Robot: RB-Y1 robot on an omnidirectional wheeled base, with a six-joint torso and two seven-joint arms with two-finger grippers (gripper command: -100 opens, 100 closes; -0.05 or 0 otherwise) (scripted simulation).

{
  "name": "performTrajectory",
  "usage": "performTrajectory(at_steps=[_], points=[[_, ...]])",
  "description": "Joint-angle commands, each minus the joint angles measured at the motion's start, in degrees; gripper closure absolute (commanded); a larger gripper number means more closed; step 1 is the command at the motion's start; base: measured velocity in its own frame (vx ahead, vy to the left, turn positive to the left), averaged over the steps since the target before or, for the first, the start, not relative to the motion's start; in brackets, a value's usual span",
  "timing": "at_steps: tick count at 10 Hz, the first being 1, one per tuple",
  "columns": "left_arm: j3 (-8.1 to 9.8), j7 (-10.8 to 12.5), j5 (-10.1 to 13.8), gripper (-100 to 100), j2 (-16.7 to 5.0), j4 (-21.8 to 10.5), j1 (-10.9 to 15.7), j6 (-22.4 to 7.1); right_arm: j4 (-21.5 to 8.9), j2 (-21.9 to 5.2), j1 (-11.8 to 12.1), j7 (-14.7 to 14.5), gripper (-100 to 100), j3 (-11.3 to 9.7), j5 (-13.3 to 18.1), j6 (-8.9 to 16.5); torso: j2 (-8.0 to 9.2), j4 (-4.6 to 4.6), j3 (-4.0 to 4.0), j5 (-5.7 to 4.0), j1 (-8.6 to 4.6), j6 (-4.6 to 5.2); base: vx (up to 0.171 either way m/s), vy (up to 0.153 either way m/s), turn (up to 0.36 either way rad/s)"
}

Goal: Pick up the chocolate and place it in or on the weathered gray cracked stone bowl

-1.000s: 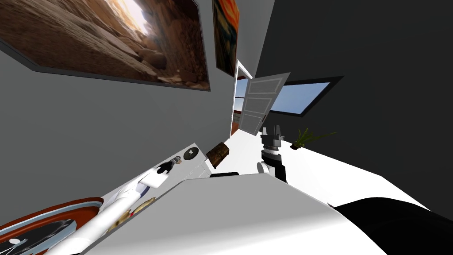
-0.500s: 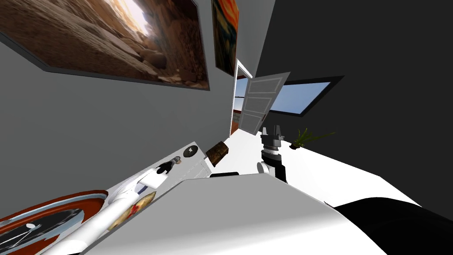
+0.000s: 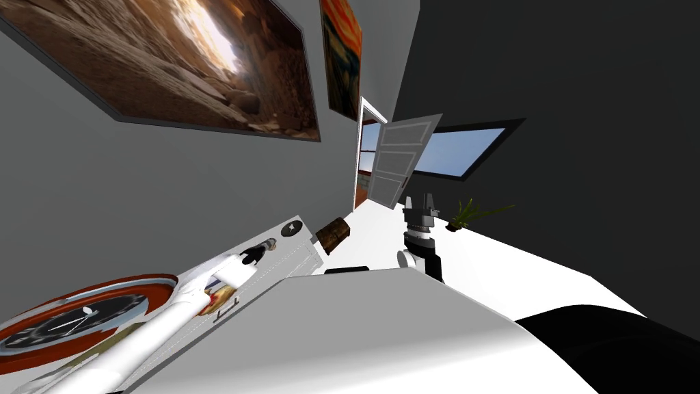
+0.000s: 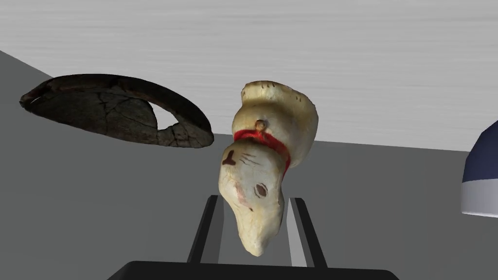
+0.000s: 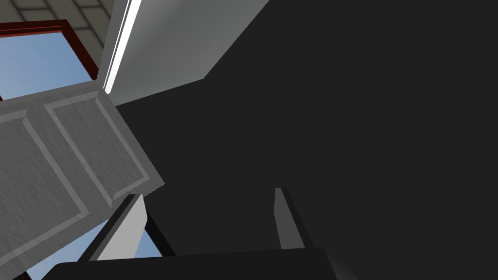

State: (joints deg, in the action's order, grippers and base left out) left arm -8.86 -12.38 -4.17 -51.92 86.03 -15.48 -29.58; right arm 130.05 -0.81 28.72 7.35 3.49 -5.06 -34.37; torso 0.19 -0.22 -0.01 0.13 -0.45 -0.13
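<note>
Your head camera has shifted slightly, so the table sits a little fuller in frame. Left of the head view's centre, your left end effector grips the chocolate near the bowl, so placing looks close. The right end effector is open.

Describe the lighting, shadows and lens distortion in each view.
Head view: rolled, very wide lens, so the grey wall splays; the white floor is uniformly bright. Left wrist view: even light, soft shading on the cream rabbit figure in the left pincer; the cracked bowl reads dark. Right wrist view: the right pincer faces a dim, near-black wall.
</note>
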Motion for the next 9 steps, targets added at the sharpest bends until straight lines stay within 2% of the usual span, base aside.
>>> performTrajectory(at_steps=[1, 3, 4, 7, 9], points=[[0.37, 0.2, -0.9, 100, -1.8, 1.1, 0.4, -1.1, 0.0, 0.0, 0.0, 0.0, 0, 0.0, 0.0, 0.0, 0.0, 0.0, 0.0, 0.0, 0.0, 0.0, -0.004, -0.033, 0.004], [0.98, 0.6, -2.6, 100, -4.2, 3.1, 1.2, -3.0, 0.0, 0.0, 0.0, 0.0, 0, 0.0, 0.0, 0.0, -0.19, -0.06, -0.12, 0.04, 0.28, -0.02, 0.008, -0.015, 0.017], [0.98, 0.6, -2.6, 100, -4.2, 3.1, 1.2, -3.0, 0.0, 0.0, 0.0, 0.0, 0, 0.0, 0.0, 0.0, -0.21, -0.06, -0.13, 0.02, 0.29, -0.02, 0.004, -0.012, 0.018], [1.7, 0.9, -4.3, 100, -6.9, 6.3, 2.1, -5.2, 0.0, 0.0, 0.0, 0.0, 0, 0.0, 0.0, 0.0, -0.19, -0.07, -0.13, 0.02, 0.23, 0.0, -0.004, -0.019, 0.023], [1.93, 1.0, -3.7, 100, -7.7, 8.8, 2.1, -5.8, 0.0, 0.0, 0.0, 0.0, 0, 0.0, 0.0, 0.0, -0.13, -0.07, -0.1, 0.04, 0.19, 0.0, -0.009, -0.019, 0.019]])
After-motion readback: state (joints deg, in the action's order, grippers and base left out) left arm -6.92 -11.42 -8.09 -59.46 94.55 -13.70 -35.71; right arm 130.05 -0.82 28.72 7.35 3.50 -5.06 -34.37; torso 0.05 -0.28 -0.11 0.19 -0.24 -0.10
